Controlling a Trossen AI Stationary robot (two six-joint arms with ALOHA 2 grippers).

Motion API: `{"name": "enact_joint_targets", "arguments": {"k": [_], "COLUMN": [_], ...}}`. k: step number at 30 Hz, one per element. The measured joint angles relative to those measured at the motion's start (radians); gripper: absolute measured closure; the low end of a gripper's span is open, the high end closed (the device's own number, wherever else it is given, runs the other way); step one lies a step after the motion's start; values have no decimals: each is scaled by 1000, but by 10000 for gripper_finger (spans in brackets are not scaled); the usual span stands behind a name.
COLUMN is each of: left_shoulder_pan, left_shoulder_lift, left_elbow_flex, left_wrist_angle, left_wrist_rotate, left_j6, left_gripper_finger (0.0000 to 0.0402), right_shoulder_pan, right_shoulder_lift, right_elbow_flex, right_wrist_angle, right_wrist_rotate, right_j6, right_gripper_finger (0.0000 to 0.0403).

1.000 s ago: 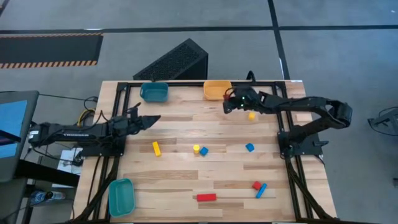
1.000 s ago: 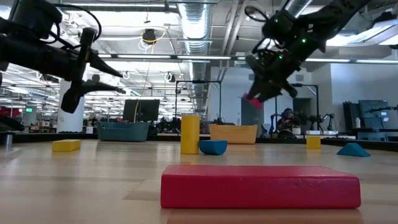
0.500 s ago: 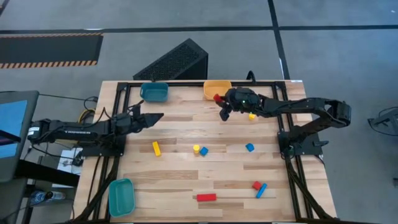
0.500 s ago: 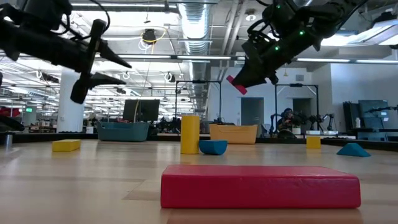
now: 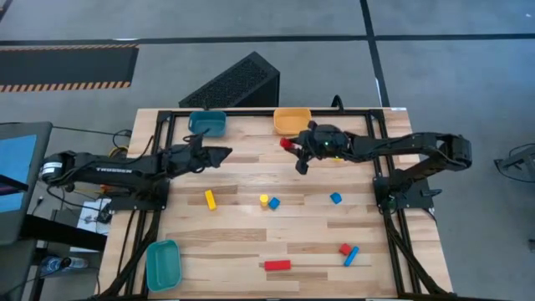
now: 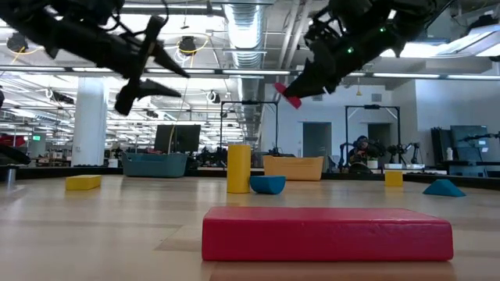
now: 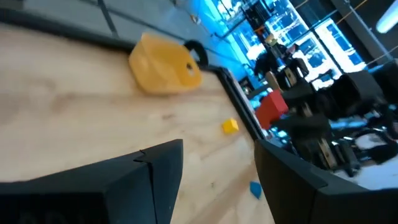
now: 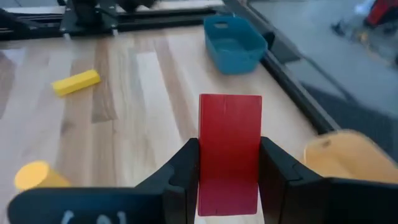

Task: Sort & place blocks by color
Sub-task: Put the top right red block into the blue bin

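Red block sits clamped in the right pincer; left pincer gapes empty.

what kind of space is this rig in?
Most likely a robotics lab or open industrial workspace: exposed ceiling ducts and strip lights, a wooden table in a black metal frame on a concrete floor, and what look like other workstations with a seated person behind.

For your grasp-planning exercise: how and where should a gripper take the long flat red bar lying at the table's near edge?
Come straight down on the long flat red bar and close across its short width at mid-length. It lies flat with bare wood around it, and the nearest blocks, the small red block and blue bar, sit apart from it.
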Motion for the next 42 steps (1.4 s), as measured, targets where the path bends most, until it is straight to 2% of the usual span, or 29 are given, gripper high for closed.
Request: {"name": "enact_joint_targets", "arguments": {"k": [3,6,11,16,21,26,29,33,36,42], "left_shoulder_pan": [6,30,98,153,188,197,207,219,226,230], "left_shoulder_lift": [82,173,316,423,481,499,499,499,499,498], "left_elbow_flex": [95,192,345,470,538,562,562,561,561,561], "left_wrist_angle": [1,-3,-54,-218,-304,-301,-322,-320,-312,-306], "left_wrist_rotate": [-28,-2,142,277,346,398,428,473,509,575], "left_j6": [102,110,73,106,141,155,150,154,153,197], "left_gripper_finger": [219,217,191,149,117,114,130,173,221,342], "right_shoulder_pan": [1,3,30,65,77,74,75,79,83,84], "right_shoulder_lift": [49,104,205,266,291,289,289,289,289,289], "right_elbow_flex": [29,84,185,291,336,334,334,334,334,332], "right_wrist_angle": [-12,0,-8,-46,-62,-69,-71,-67,-62,-37], "right_wrist_rotate": [37,39,39,95,101,109,110,110,110,119], "right_j6": [-6,-26,-121,-165,-181,-183,-183,-183,-183,-201], "right_gripper_finger": [284,284,284,281,276,275,275,275,275,272]}}
